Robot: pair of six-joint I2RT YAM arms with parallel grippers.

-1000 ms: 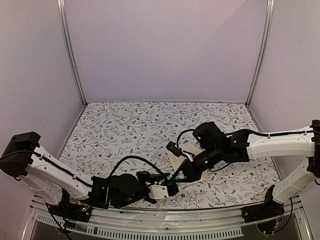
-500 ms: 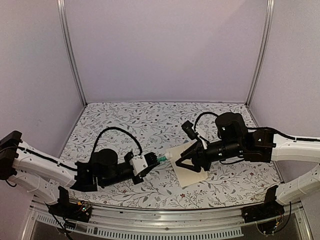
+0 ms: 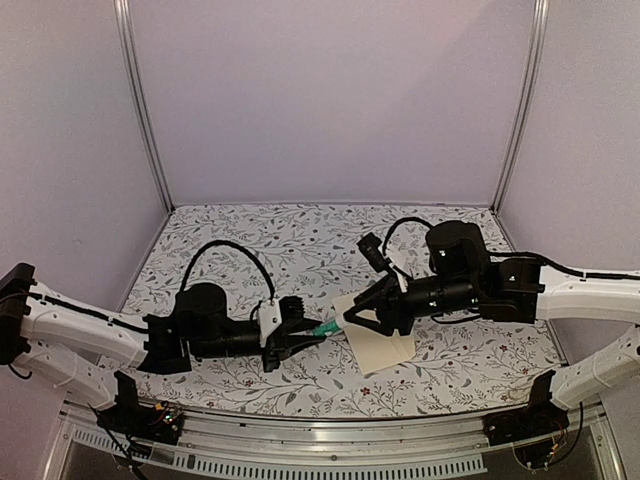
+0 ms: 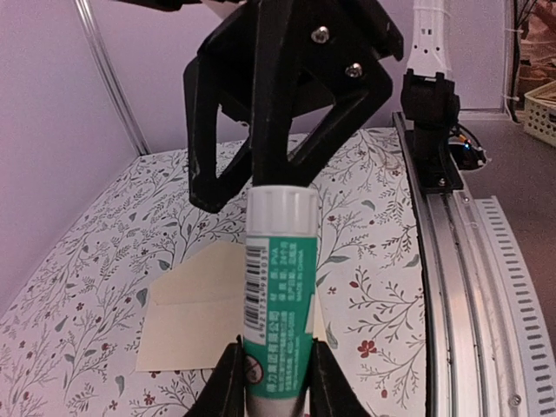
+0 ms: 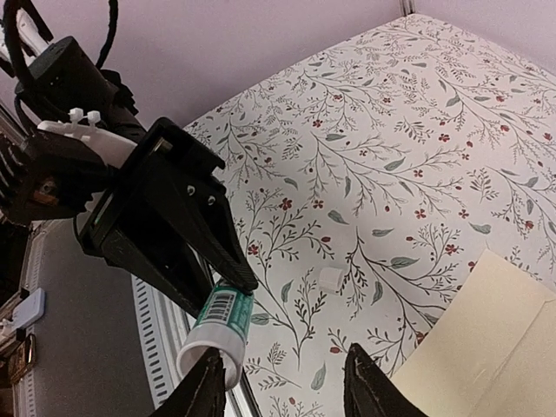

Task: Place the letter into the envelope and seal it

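1. The envelope (image 3: pixel 384 345), plain cream paper, lay flat on the table's floral cloth (image 3: pixel 250 250), right of centre and toward the near edge, turned askew to that edge.
2. In the left wrist view a crease crossed the envelope and the part beyond it tapered, so the flap appeared to lie opened out flat; the top view was too coarse to confirm this.
3. The letter did not show as a separate sheet in any view. Whether it sat inside the envelope could not be told.
4. A glue stick (image 4: pixel 280 287), with a green label, a barcode and a white cap, hung above the cloth just beside the envelope's left corner, its capped end pointing at the right arm.
5. The left gripper (image 3: pixel 303 333) had its jaws clamped on the lower body of the glue stick, holding it clear of the table.
6. The right gripper (image 5: pixel 291 387) hovered over the envelope's left part with its jaws partly open. In its own wrist view the white cap lay just beside one fingertip, the other fingertip well clear of it.
7. A small white piece (image 5: pixel 330 279) lay on the cloth near the envelope; its nature could not be told.
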